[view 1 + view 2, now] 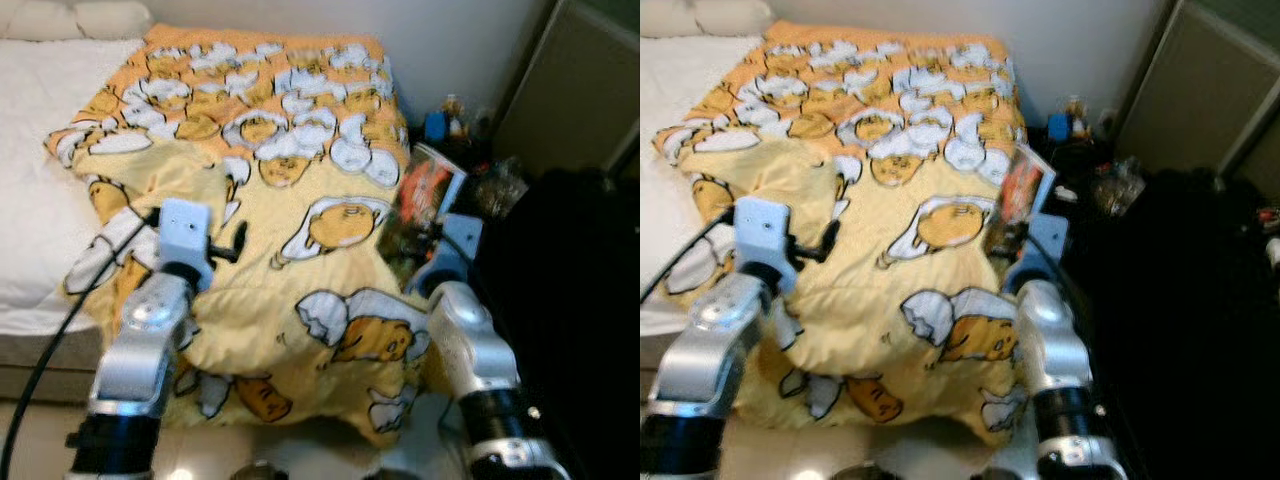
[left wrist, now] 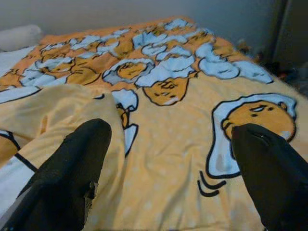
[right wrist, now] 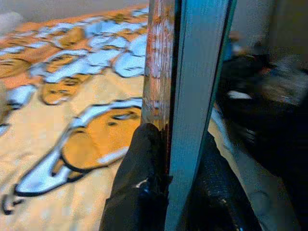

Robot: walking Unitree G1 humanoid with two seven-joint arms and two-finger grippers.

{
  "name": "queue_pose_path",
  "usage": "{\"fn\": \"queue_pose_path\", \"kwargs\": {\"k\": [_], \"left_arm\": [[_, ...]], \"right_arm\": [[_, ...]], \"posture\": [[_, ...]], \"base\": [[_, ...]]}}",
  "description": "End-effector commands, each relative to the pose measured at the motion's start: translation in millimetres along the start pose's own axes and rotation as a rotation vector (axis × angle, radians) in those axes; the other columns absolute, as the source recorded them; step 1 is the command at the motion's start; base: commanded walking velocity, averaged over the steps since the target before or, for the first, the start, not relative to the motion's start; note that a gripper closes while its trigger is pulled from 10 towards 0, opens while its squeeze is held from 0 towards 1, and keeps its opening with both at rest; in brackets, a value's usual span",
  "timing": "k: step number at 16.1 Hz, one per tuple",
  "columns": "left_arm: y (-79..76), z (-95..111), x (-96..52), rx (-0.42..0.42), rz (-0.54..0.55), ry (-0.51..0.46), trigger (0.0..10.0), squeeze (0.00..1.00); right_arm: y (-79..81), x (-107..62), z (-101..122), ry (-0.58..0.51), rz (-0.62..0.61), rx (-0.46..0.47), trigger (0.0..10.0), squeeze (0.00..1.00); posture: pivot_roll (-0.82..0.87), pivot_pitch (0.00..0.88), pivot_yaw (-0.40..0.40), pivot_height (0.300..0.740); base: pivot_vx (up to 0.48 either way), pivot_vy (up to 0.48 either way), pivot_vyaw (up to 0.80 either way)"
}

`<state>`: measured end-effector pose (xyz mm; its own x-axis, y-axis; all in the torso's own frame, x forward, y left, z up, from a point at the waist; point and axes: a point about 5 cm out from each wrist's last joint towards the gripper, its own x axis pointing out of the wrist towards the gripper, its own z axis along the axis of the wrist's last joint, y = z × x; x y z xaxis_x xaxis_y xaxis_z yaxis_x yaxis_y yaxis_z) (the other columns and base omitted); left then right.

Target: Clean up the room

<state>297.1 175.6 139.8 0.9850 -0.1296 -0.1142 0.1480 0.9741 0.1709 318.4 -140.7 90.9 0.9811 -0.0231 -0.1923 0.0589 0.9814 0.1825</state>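
Right end effector [image 3: 166, 192] clamps a thin, stiff, likely light book [image 1: 425, 195] by its lower edge above the blanket [image 1: 300, 250], while left end effector [image 2: 168, 168] gapes wide.

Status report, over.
Right claw shut on a book, upright at the bed's edge. Left claw open over the blanket. Clutter on the floor beyond.

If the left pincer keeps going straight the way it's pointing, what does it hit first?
Most likely the yellow blanket: the open left pincer points low across it, so the cloth lies just ahead. Depth is hard to judge.
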Motion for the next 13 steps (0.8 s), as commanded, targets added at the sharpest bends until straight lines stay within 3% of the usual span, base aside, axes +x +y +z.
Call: {"fn": "queue_pose_path", "kwargs": {"k": [1,7,13], "left_arm": [[6.0,1.7,0.6,0.013,0.016,0.000,10.0,0.00],[7.6,2.4,0.9,0.016,0.014,0.000,10.0,0.00],[8.0,5.3,1.8,0.030,0.008,-0.005,10.0,0.00]], "right_arm": [[3.5,1.7,12.5,-0.052,0.007,-0.003,10.0,0.00],[3.8,1.8,11.4,-0.041,-0.003,0.014,10.0,0.00],[3.1,2.4,10.7,-0.035,-0.014,0.013,10.0,0.00]], "posture": [[-0.02,0.000,-0.024,0.740],[-0.01,0.000,-0.018,0.740],[0.00,0.000,-0.034,0.740]], "base": [[0.000,0.371,0.00],[0.000,0.372,0.00],[0.000,0.373,-0.74]]}}
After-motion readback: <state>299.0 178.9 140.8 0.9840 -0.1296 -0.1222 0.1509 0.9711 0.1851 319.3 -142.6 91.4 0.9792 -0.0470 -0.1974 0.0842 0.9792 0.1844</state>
